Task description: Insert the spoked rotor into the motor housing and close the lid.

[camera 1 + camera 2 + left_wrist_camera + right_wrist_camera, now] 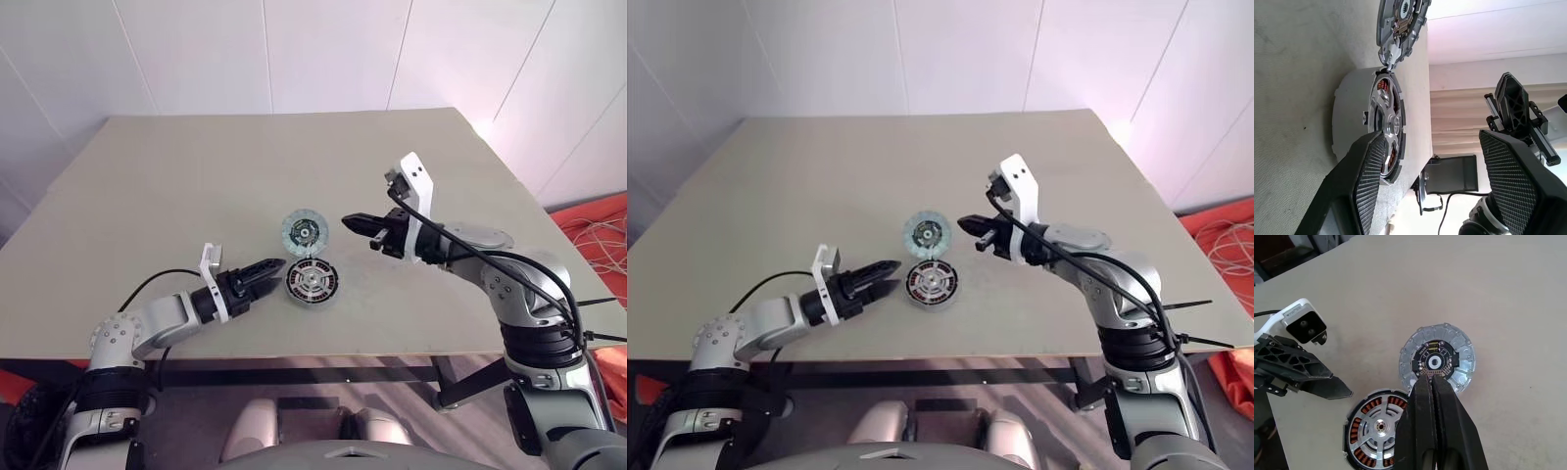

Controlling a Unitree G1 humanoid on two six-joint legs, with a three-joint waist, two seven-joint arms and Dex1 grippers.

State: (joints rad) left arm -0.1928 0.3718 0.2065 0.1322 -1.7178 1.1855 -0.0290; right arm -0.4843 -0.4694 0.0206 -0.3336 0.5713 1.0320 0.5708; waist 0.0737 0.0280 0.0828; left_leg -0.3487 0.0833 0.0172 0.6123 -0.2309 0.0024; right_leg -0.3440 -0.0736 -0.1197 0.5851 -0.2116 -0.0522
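On the tabletop [147, 196], nearer its front edge than its back, the motor housing [311, 283] with the spoked rotor [1380, 427] seated inside touches the lid [303, 231] behind it, the left hand [275, 272] just beside it with fingers apart, the right hand [347, 222] closed empty above.

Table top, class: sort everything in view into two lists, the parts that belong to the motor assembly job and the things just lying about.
Belongs to the job:
- motor housing, spoked rotor already seated inside
- lid, swung open, joined to the housing's top rim
- left hand, open
- right hand, shut, empty

Lying about:
- orange cloth and white cables on the floor
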